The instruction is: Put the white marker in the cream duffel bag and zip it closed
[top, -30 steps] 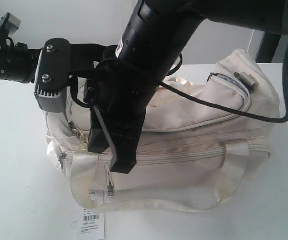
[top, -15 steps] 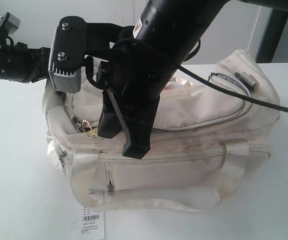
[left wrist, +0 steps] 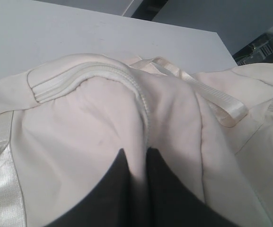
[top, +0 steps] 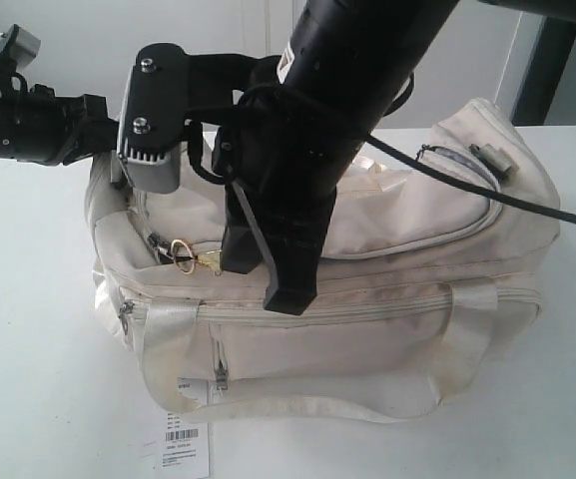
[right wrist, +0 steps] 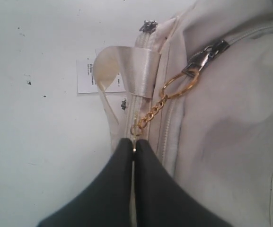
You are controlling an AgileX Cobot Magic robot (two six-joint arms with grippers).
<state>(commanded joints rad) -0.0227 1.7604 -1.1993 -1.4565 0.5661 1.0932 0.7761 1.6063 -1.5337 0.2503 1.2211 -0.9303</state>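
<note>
The cream duffel bag (top: pixel 417 259) lies on the white table. My left gripper (left wrist: pixel 135 153) is shut on a fold of the bag's fabric (left wrist: pixel 136 118) at its left end, beside the curved top zipper (left wrist: pixel 79 78). My right gripper (right wrist: pixel 134 144) is shut on a gold chain (right wrist: pixel 150 116). The chain hangs from a gold ring (right wrist: pixel 179 85) on the metal zip pull (right wrist: pixel 205 54). In the exterior view the ring (top: pixel 181 251) shows left of the right gripper (top: pixel 243 261), low on the bag's left end. The white marker is out of view.
A white barcode hang tag (top: pixel 186 449) lies on the table in front of the bag. A glossy webbing handle (top: pixel 297 407) droops along the bag's front. The right arm (top: pixel 347 90) crosses above the bag and hides its middle top.
The right gripper has moved up and to the right, drawing the chain and ring into sight. The left wrist has not moved and the bag's left end has not risen.
</note>
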